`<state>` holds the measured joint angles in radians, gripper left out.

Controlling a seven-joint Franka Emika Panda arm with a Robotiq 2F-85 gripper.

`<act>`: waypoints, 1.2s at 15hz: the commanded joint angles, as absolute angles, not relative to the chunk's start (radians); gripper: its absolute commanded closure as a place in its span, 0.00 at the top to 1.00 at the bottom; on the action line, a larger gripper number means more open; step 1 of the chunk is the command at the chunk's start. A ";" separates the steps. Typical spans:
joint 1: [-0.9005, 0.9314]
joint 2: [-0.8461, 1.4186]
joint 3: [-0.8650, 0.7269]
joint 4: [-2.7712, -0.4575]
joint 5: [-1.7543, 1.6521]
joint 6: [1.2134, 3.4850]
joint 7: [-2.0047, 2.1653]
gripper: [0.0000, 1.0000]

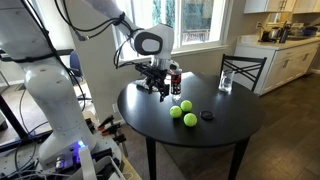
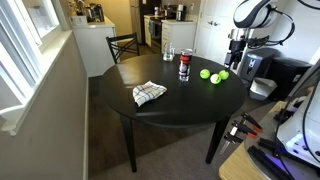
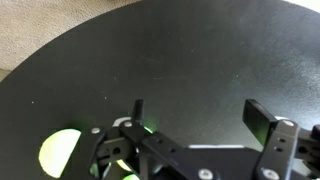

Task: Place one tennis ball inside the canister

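Currently end effector [image 3: 197, 106] spread apart (nothing gripped); tennis ball [image 3: 58, 152] lies lower-left of it, on table [image 3: 200, 50].

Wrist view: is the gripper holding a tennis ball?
No, the gripper is open with only bare table between its fingers; a tennis ball lies beside it.

On the table [image 2: 190, 108] the canister [image 2: 185, 65] stands upright, with a glass [image 2: 167, 54] near behind it. Three tennis balls [image 2: 214, 77] lie together beside the canister, and a cloth [image 2: 149, 93] lies on its other side. A chair [image 2: 122, 45] stands behind the table.
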<state>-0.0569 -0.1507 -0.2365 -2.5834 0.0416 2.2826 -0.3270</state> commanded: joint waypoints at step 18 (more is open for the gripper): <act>-0.126 0.245 -0.187 -2.452 -0.020 2.774 -0.107 1.00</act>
